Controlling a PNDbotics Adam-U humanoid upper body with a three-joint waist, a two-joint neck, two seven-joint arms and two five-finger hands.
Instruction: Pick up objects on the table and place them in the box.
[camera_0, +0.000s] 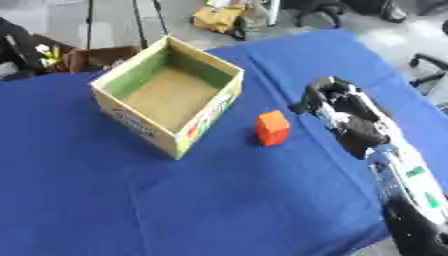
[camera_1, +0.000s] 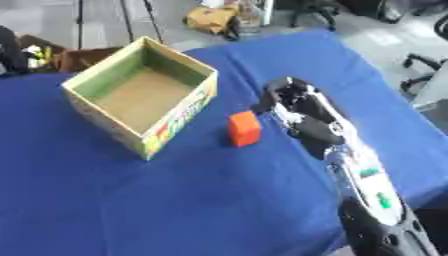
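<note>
At the left stands the cardboard box (camera_0: 166, 95), open at the top, with green inner walls and a brown floor. It sits askew on the blue tablecloth (camera_0: 131, 200), one corner turned toward the camera. Nothing shows inside it.

Just to the right of the box, apart from it, an orange block (camera_0: 272, 127) stands upright on the cloth — it touches neither the box nor the hand.

Further right, the robot's right hand (camera_0: 337, 107) comes in from the lower right corner, at the end of a black and silver arm. The hand is near the block, on its right side, and it holds nothing. Its fingers are too blurred — I cannot tell if they are curled or straight.
</note>
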